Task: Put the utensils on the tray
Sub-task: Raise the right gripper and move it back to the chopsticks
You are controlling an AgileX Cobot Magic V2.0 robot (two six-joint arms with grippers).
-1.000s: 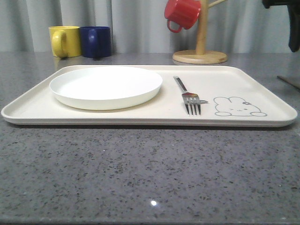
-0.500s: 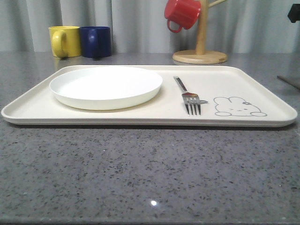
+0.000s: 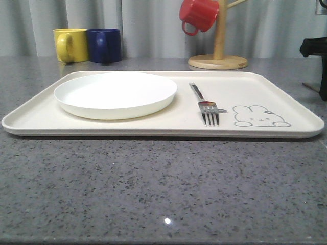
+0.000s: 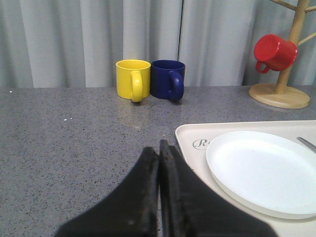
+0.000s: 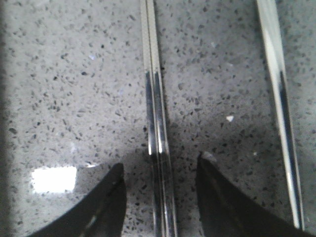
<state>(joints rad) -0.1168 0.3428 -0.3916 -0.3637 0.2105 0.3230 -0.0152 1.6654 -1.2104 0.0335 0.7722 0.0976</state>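
Silver chopsticks on worktop between spread right pincer fingers, ungrasped; left pincer closed, empty, beside tray edge.

Only readable mark from my left wrist view: cursive "R" on tray, at corner nearest plate; rest of word hidden behind plate rim, can't read it. Front view: rabbit drawing on tray, no lettering legible beside it. Mugs, fork, table: no text, labels or numbers I can make out.
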